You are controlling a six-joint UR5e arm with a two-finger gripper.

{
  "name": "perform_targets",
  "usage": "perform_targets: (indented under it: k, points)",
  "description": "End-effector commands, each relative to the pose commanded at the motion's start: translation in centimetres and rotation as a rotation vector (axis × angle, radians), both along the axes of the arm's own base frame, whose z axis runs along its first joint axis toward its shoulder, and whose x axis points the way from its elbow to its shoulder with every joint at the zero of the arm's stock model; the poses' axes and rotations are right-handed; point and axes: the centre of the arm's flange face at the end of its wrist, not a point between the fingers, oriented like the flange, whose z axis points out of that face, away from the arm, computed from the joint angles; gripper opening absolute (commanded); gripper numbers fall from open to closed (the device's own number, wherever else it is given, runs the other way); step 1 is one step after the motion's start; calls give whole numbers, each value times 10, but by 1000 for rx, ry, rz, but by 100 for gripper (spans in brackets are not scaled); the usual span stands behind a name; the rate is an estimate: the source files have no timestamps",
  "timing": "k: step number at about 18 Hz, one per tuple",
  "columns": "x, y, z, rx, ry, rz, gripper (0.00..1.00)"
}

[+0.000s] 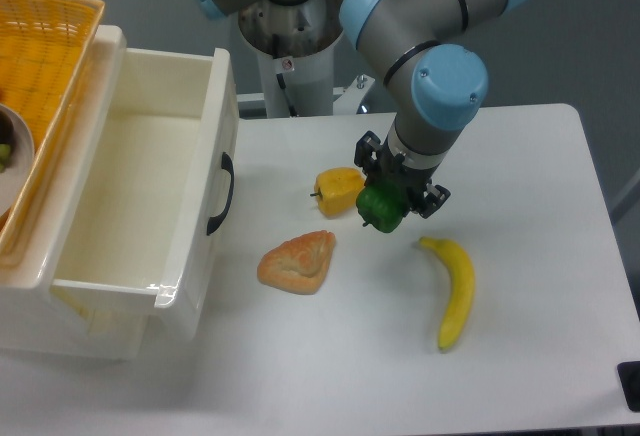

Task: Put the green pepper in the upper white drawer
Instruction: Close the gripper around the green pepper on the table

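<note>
The green pepper (380, 208) is small and glossy, and my gripper (392, 199) is shut on it from above. It sits just right of the yellow-orange pepper (339, 190), well above the table top. The upper white drawer (196, 206) stands pulled open at the left, its black handle facing the peppers and its inside bare. My gripper is well to the right of that drawer.
A croissant (298, 260) lies between the drawer and the peppers. A banana (455, 290) lies right of and below the gripper. An orange woven basket (45, 66) holding a bowl rests on the cabinet top at far left. The robot's base (290, 51) stands behind the table.
</note>
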Motion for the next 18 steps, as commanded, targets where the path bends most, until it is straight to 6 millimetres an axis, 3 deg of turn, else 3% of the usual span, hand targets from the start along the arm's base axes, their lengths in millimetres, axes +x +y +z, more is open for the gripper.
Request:
perform_targets:
  k: [8,18]
  points:
    - [2,4,7,-3,10,38,54]
    - [13,11,32,35,-12,214,54]
